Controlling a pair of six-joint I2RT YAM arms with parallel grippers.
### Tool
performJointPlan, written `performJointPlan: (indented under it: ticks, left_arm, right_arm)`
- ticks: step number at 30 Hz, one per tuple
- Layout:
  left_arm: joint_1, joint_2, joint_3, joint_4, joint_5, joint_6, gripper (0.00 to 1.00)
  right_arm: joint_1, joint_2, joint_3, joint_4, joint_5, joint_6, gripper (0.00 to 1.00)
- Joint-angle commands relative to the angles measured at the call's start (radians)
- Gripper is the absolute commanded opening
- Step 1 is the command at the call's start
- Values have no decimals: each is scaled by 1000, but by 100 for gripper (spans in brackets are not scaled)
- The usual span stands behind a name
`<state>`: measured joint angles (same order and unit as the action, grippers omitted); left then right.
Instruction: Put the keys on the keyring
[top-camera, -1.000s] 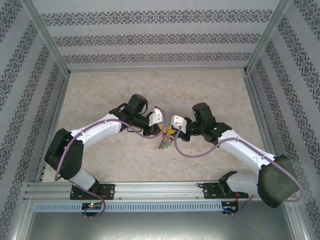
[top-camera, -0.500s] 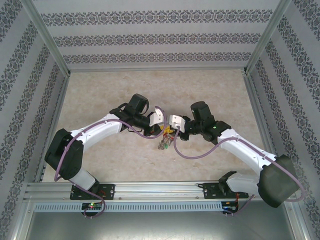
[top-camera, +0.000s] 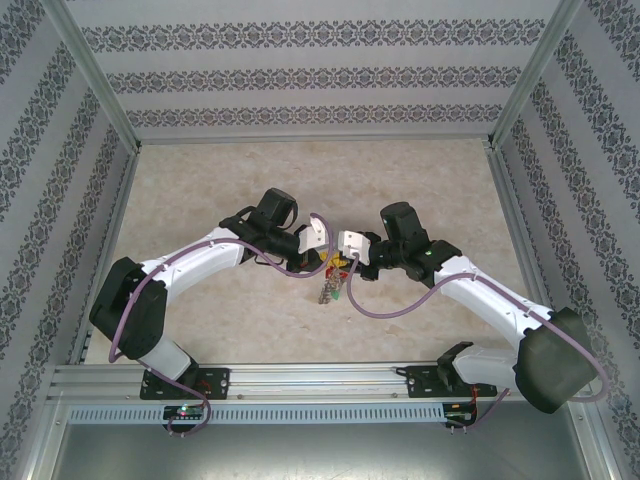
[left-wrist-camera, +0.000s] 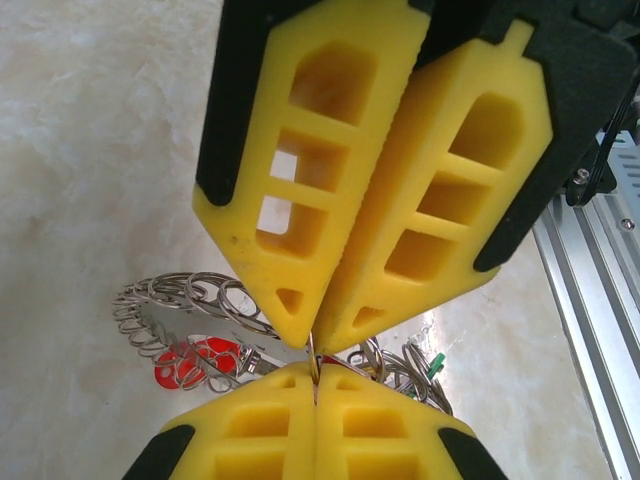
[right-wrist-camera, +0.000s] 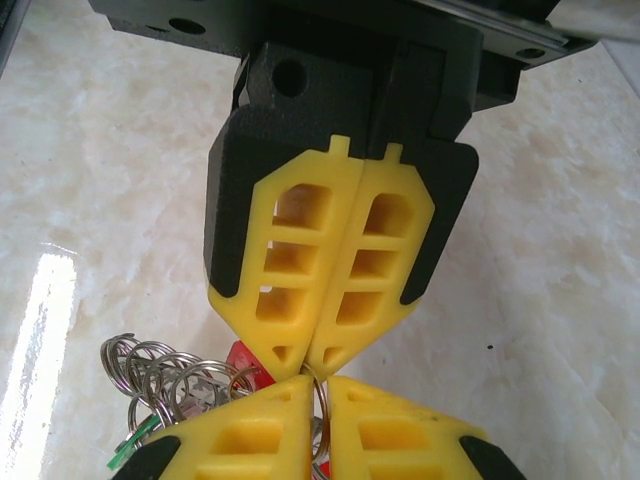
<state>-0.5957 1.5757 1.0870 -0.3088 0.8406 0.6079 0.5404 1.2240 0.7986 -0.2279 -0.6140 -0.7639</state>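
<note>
I have the right gripper (left-wrist-camera: 316, 342) slightly open, tip to tip with the left gripper, which is clamped on 1 thin link of the keyring (left-wrist-camera: 185, 300); its hoop hangs at 9 o'clock from the tips; a red key (left-wrist-camera: 198, 362) is beneath; I judge the arms equally near.

A pale, marbled beige tabletop (top-camera: 300, 170) sits boxed in by walls (top-camera: 320, 75) papered in grey floral stripes, with a silver aluminium rail (top-camera: 320, 378) running along the near edge.

The left white-and-black arm (top-camera: 200, 258) and the right white-and-black arm (top-camera: 485, 298) bend inward. The left yellow-fingered gripper (left-wrist-camera: 315, 378) and the right yellow-fingered gripper (right-wrist-camera: 318, 388) point at each other, tips almost touching, the left with jaws pressed together, the right with jaws slightly open.
</note>
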Motion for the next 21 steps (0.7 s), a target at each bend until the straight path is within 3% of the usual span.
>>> performJointPlan:
  ticks: [1,13,21]
  left_arm:
    - [-20,-39,27,11,43,23,0]
    - [-19,-57,-1,45,36,26,0]
    - [-19,-76,-52,120,33,20,0]
  right_arm:
    - [6,17,16,-67,39,-43,13]
    - [3,48,36,-106,3,-55,18]
    - [-40,39,6,-31,-116,-6,18]
